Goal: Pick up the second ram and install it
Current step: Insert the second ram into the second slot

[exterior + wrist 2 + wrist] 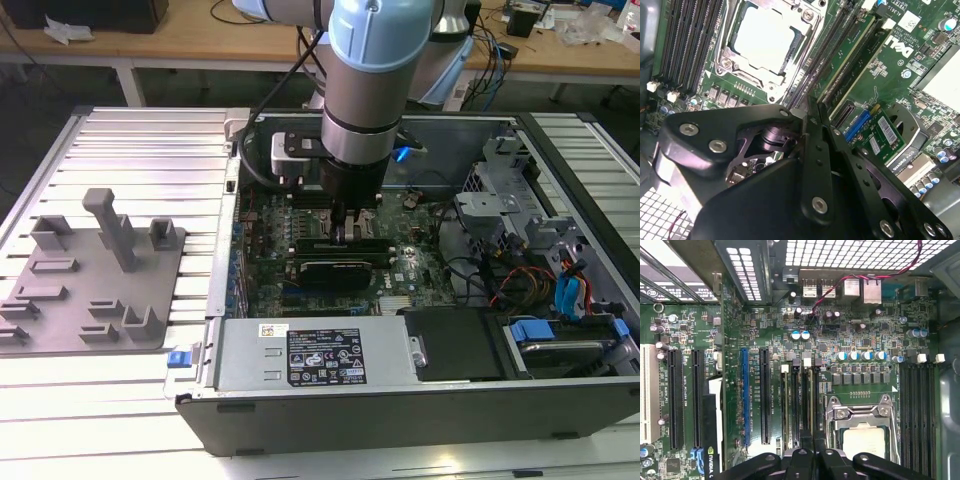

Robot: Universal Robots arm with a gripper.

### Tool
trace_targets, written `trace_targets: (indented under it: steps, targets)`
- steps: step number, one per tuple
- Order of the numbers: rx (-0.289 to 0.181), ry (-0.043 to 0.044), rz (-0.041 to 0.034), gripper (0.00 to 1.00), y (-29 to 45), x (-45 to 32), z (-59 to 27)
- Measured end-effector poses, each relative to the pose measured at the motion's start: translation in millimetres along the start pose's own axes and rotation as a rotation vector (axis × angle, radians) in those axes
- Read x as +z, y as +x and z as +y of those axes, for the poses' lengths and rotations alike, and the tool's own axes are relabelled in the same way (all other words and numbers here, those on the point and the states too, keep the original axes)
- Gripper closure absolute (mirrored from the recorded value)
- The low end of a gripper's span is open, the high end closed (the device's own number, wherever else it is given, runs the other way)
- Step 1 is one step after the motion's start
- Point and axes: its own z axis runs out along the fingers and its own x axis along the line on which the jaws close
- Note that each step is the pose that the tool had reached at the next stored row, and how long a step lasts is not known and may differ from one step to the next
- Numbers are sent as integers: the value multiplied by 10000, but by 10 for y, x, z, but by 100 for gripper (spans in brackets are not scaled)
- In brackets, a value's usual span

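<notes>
A ribbed white aluminium worktable (120, 150) carries an open dark grey desktop computer case (400, 410), with wooden benches and loose cables in the background. On the table's side at the exterior view's left sits a flat grey plastic fixture plate (95, 290) with upright posts and small brackets. Inside the case, a silver power-supply box (310, 355) with a black label runs along the near edge, and grey metal drive cages (510, 215) with blue clips and bundled wires crowd the side at the exterior view's right.

The grey and pale blue robot arm (375, 80) comes straight down over the green motherboard (860, 340), hiding much of its middle in the exterior view. A wider black rectangular card (340, 268) lies just in front of the arm's tip. In both wrist views the silver square CPU (764, 40) sits in its metal socket frame, flanked by long black plastic memory slots (920, 410).

The black gripper (812, 112) has its fingers (805, 460) drawn narrowly together above the slots beside the socket. The second ram (852, 47), a long narrow green circuit-board stick, stands on edge in a slot next to the CPU socket, just beyond the fingertips; whether the fingers touch it I cannot tell.
</notes>
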Motion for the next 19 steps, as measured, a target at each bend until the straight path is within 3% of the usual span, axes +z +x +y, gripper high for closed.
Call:
trace_targets:
  steps: [19]
  targets:
    - [-141,-22,2,91,9,-11,-3]
